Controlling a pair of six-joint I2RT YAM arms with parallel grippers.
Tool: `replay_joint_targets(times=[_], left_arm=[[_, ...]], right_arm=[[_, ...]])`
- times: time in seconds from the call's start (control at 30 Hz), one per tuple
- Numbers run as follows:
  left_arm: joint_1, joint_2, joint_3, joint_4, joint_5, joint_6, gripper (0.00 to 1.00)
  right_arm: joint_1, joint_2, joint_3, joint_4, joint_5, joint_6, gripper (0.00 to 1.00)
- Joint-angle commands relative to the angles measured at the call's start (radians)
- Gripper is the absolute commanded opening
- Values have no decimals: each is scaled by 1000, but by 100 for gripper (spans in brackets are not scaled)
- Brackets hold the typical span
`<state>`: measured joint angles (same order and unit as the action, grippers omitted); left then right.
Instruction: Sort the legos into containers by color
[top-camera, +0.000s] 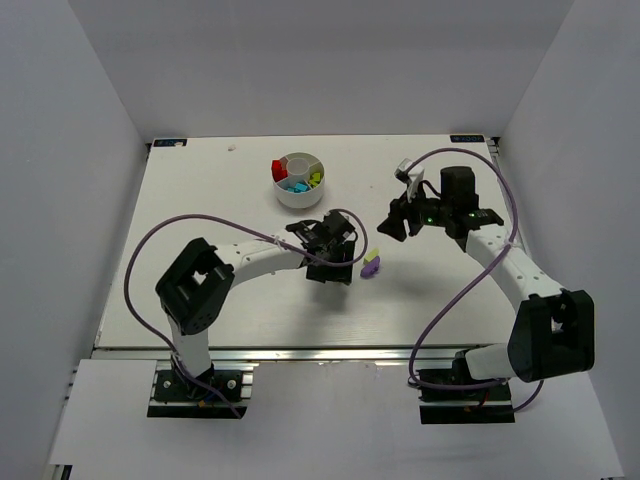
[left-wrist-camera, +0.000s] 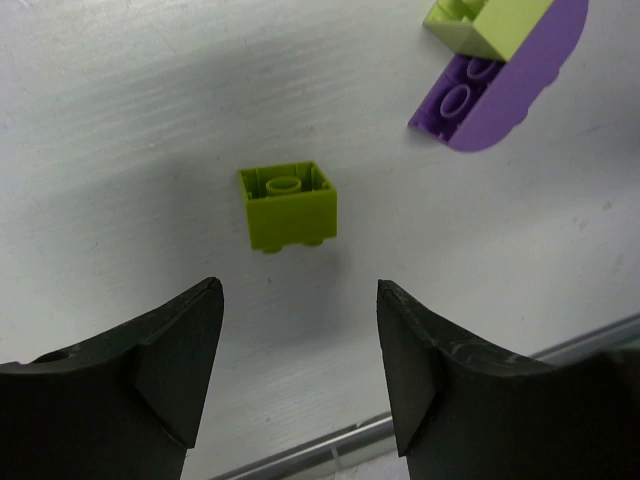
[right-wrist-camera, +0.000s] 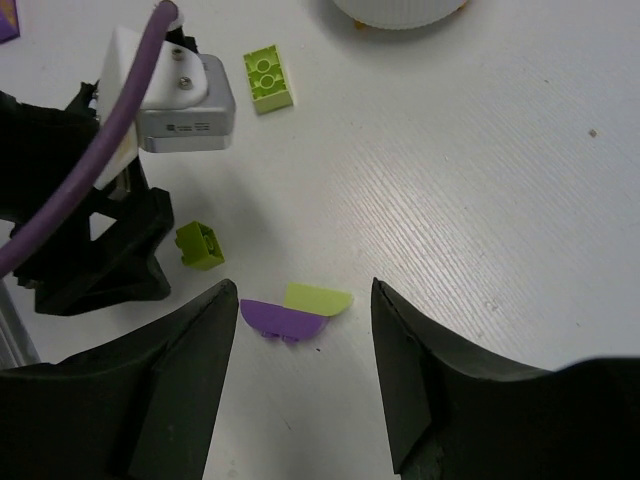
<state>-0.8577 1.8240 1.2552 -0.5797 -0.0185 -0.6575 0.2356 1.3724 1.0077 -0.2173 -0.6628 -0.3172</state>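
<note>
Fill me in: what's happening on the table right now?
Lego sorting is under way. The round white plastic dish already holds red, cyan and green bricks. The left arm has its jaws open and empty just short of a small lime green square brick on the table. Near it lie a purple half-round piece and a lime piece against it. The right arm hovers nearby, jaws open, holding nothing.

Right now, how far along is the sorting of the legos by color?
Partly done: the dish already holds red, cyan and lime legos. In hand: nothing. The left fingers are open just short of a small lime brick; the right fingers are open above a purple piece and a lime piece. Left: those three and a longer lime brick on the table.
</note>
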Motion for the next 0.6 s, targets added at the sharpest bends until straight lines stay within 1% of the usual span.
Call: replay_joint_targets(times=[0.0, 0.17, 0.27, 0.3, 0.37, 0.4, 0.5, 0.57], left_arm=[[-12, 15, 67, -25, -98, -27, 72], [-14, 63, 121, -38, -150, -5, 71], [-14, 96, 141, -45, -155, 9, 69], [-14, 104, 153, -46, -152, 13, 66], [-15, 123, 165, -55, -152, 13, 65], [-14, 123, 170, -57, -155, 15, 62], [-14, 115, 170, -63, -166, 19, 57], [-14, 110, 168, -69, -175, 22, 51]], right_arm=[[-7, -29, -27, 44, -29, 29, 61], [-10, -47, -52, 56, -32, 36, 61], [-15, -55, -57, 56, -26, 40, 61], [-16, -58, -61, 58, -24, 40, 61], [-16, -62, -63, 59, -23, 41, 61], [-18, -64, -66, 59, -21, 44, 61], [-19, -73, -72, 58, -18, 46, 60], [-19, -79, -75, 58, -15, 46, 60]])
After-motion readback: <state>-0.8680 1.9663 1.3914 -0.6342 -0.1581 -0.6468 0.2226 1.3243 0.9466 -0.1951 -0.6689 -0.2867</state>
